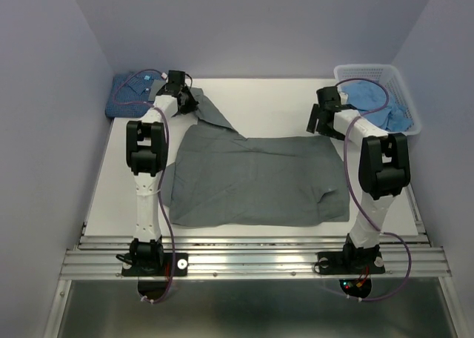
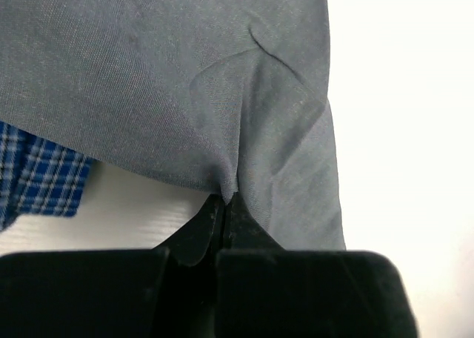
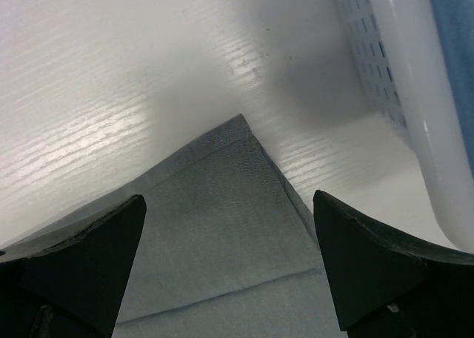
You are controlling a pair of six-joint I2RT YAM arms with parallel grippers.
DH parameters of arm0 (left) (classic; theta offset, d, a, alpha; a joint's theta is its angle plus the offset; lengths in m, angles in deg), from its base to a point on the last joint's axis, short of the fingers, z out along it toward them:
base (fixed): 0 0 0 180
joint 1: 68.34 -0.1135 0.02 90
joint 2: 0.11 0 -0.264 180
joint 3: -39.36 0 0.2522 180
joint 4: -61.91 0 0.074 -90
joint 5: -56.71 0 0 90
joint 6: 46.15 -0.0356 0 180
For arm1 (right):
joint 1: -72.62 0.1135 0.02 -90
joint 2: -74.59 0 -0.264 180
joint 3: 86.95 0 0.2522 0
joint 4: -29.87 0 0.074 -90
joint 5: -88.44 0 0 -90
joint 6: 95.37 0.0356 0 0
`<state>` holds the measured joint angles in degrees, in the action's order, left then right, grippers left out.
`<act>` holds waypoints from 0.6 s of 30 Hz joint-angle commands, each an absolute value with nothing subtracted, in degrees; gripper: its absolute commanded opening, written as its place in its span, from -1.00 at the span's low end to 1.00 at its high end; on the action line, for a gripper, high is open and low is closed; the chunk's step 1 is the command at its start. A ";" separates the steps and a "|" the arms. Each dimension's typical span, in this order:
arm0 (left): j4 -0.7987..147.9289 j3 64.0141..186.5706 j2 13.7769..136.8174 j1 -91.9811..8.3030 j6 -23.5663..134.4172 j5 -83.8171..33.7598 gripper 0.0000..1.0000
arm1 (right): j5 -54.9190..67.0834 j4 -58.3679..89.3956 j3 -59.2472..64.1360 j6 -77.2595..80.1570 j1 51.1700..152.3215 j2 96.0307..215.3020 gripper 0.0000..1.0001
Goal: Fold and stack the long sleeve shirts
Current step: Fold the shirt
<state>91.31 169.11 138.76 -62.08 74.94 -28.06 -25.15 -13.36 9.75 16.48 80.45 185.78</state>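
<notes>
**Folding the grey shirt; top view read as a clock face, 6 o'clock at the near table edge.** The grey shirt (image 1: pixel 252 179) lies spread flat across the middle of the table (image 1: pixel 281 101). Its near hem faces 6 o'clock, and one part, probably a sleeve, runs out toward 11 o'clock. There the left gripper (image 1: pixel 184 101) has its fingers (image 2: pixel 198 230) pressed together on a pinch of grey cloth, which tents up from them in the left wrist view. At about 1 o'clock the right gripper (image 1: pixel 320 119) hangs over the shirt's far right corner. Its fingers (image 3: pixel 81 260) are spread wide and hold nothing, and the corner lies on the table between them. Farther out, a folded dark blue shirt (image 1: pixel 127 93) sits in the 11 o'clock corner, just beside the pinched cloth. A pale blue shirt (image 1: pixel 374 97) lies in the basket (image 1: pixel 370 70) at 1 o'clock. The step in hand is judged to be carrying the held part inward over the shirt's body. Done well, the lifted cloth clears the dark blue shirt first, then travels toward 5 o'clock with enough slack that the body is not dragged. The right gripper would best come down and pin or grip its corner so the body cannot slide. The new fold edge should land straight and parallel to the side seam. The main risk is the thin pinch slipping out mid-carry.
</notes>
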 commanded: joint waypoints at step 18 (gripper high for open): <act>85.69 152.45 111.78 -62.63 73.38 -22.30 -1.00 | -25.04 -12.29 17.70 20.04 80.00 198.34 0.79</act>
<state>86.37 155.38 113.65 -62.08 74.65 -22.77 -24.69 -13.26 17.83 18.93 80.45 196.56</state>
